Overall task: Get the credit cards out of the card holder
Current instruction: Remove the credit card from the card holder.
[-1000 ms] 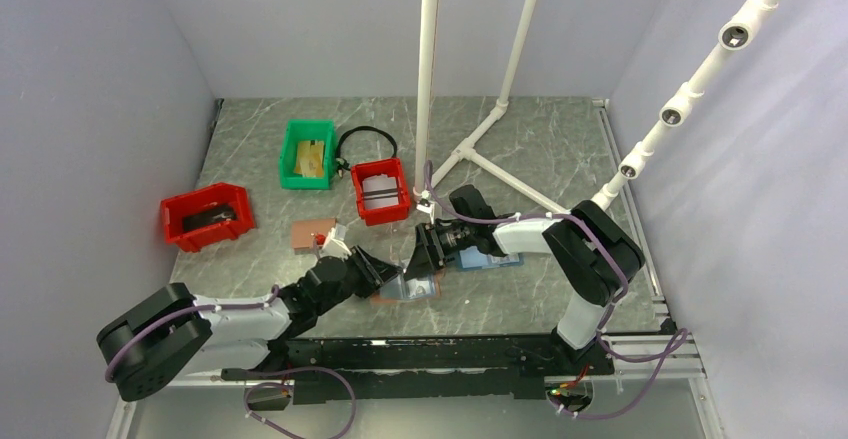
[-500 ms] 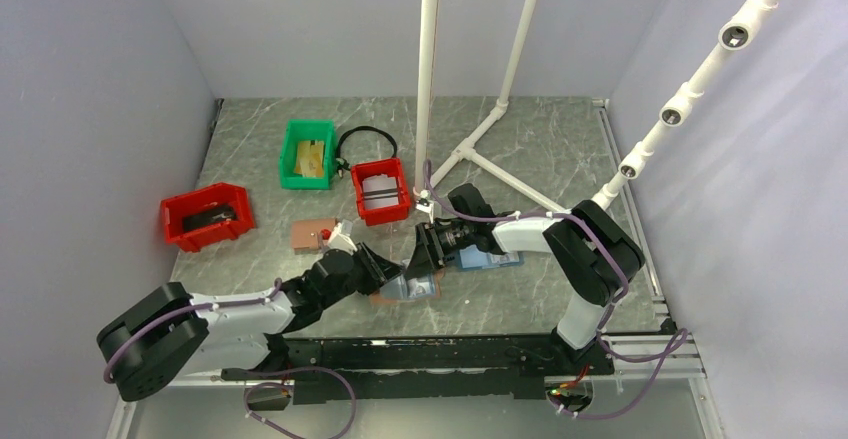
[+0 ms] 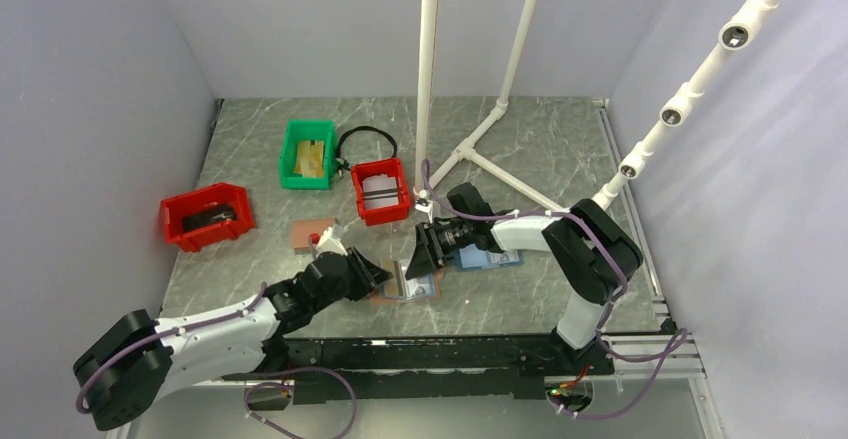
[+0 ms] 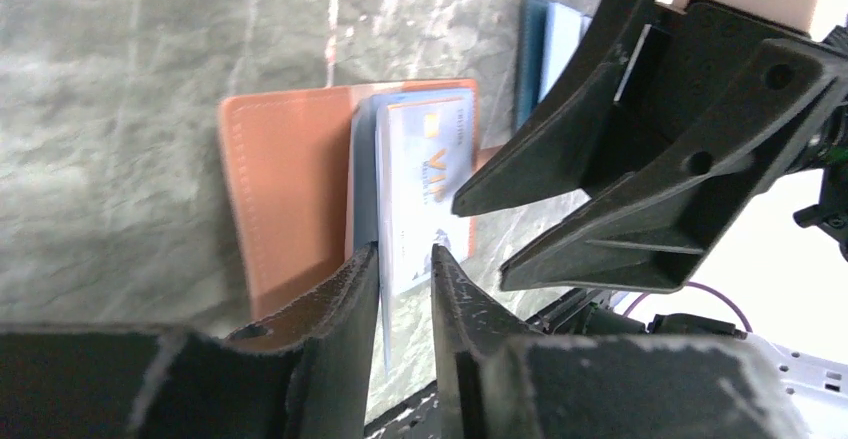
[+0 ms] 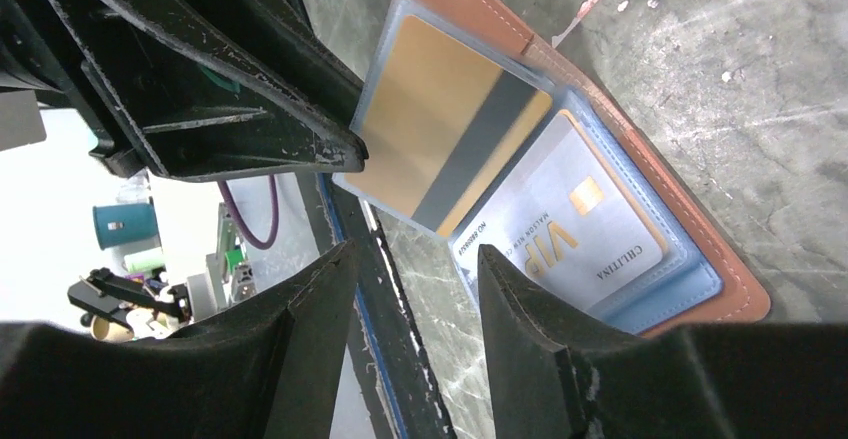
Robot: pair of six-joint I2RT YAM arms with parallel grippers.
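Open brown holder (image 3: 405, 290) flat on table (image 3: 500, 139) between both arms. Left gripper (image 4: 405, 279) slightly open at a clear sleeve edge; right gripper (image 5: 410, 289) half spread just above. Silver card (image 5: 565, 234) likely stiff, light, slick; best taken by exposed short edge.

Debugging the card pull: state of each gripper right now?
Left gripper: slightly open at a clear sleeve of the card holder.
Right gripper: open, holding nothing, just above the credit cards.
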